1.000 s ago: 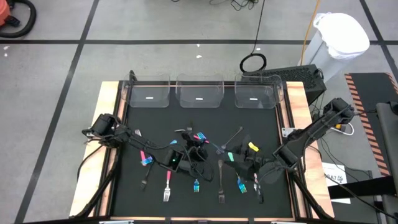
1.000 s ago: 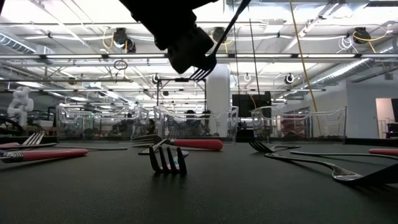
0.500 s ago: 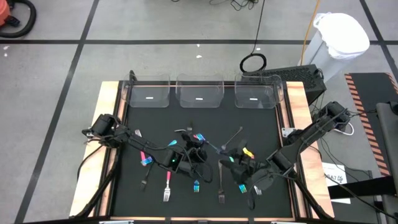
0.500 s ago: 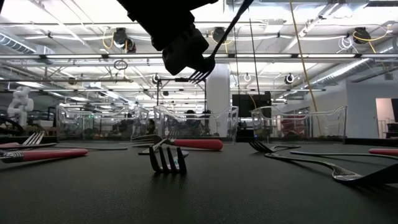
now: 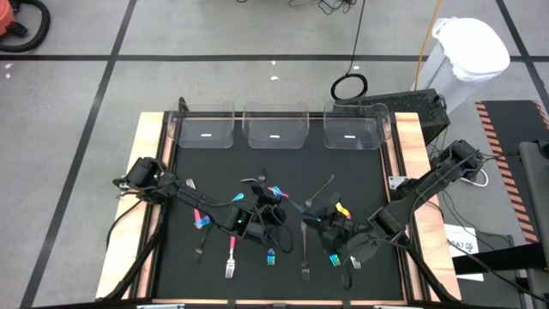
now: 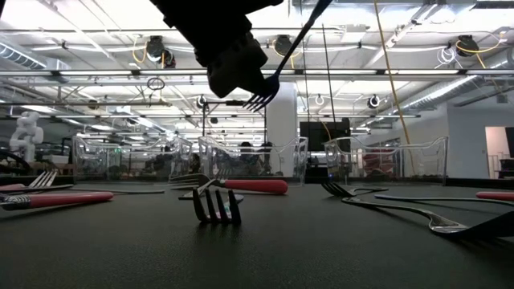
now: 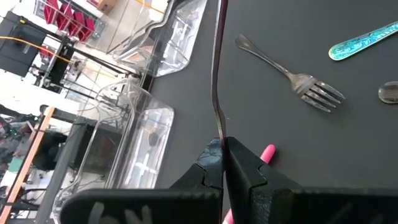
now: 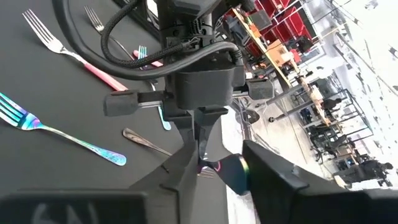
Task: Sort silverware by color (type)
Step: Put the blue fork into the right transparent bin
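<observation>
My left gripper [image 5: 262, 213] [image 7: 222, 163] hangs over the middle of the black mat, shut on a slim iridescent fork [image 6: 273, 76]. My right gripper [image 5: 330, 230] [image 8: 224, 180] is open just to its right, well above the mat. The held fork's handle end shows between its fingers, and I cannot tell whether they touch it. Loose silverware lies flat on the mat: a pink-handled fork [image 5: 232, 256], a teal fork [image 5: 271, 256], a dark fork [image 5: 304, 251] and a grey fork [image 5: 322, 190]. My left gripper pinches the iridescent fork between its two fingers, on the handle [image 7: 217, 134] near the tine end. The long handle [image 6: 309, 20] runs on past the fingertips, roughly along the fingers. The tines [image 6: 261, 96] stick out below the gripper. The fork is tilted and lifted clear of the mat.
Three clear bins [image 5: 206, 129] [image 5: 276, 127] [image 5: 352, 129] stand in a row at the mat's far edge. The wooden table edge [image 5: 147, 146] frames the mat. A silver fork [image 7: 298, 78] and a teal handle [image 7: 367, 43] lie ahead of the left gripper. The mat's far half is mostly bare.
My right gripper has moved toward the table's left, closing in on the left gripper, and has then held still. The left gripper has kept the iridescent fork raised, almost in place.
</observation>
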Tool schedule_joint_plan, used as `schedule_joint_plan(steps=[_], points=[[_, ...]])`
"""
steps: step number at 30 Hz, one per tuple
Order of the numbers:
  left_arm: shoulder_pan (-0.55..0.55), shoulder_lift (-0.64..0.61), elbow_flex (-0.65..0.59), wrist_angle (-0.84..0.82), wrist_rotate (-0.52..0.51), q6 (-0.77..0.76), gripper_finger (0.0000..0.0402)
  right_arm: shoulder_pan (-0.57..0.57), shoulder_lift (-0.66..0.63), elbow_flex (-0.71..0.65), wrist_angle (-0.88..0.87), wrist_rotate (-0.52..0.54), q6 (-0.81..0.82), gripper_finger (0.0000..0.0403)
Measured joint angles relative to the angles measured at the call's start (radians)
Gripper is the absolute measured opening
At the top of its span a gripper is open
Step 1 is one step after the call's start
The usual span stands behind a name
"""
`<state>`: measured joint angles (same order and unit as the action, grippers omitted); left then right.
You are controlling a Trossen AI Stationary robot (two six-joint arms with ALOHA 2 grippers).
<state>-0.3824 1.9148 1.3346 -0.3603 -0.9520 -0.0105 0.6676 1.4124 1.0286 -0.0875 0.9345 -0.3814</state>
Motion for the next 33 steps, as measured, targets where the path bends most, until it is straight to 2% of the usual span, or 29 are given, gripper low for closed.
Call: schedule_joint_plan(steps=[3, 9, 14, 17, 27, 33], points=[[0.0, 0.0, 0.0, -0.003, 0.001, 0.002, 0.0, -0.007, 0.0, 0.0, -0.001, -0.042, 0.002, 0.0084], [-0.006, 0.0, 0.0, -0.003, 0.001, 0.027, 0.0, -0.008, -0.001, 0.001, -0.013, -0.046, 0.003, 0.0032], [-0.012, 0.0, 0.0, -0.004, 0.001, 0.041, 0.0, -0.007, -0.001, 0.001, -0.04, -0.051, 0.026, 0.0012], [-0.013, 0.0, 0.0, -0.004, 0.001, 0.046, 0.0, -0.007, -0.001, 0.001, -0.067, -0.047, 0.053, 0.0024], [-0.013, 0.0, 0.0, 0.002, 0.0, 0.042, 0.0, -0.008, -0.001, 0.001, -0.125, -0.047, 0.108, 0.011], [-0.013, 0.0, 0.0, 0.002, -0.002, 0.042, 0.0, -0.008, 0.0, 0.001, -0.122, -0.047, 0.108, 0.0109]])
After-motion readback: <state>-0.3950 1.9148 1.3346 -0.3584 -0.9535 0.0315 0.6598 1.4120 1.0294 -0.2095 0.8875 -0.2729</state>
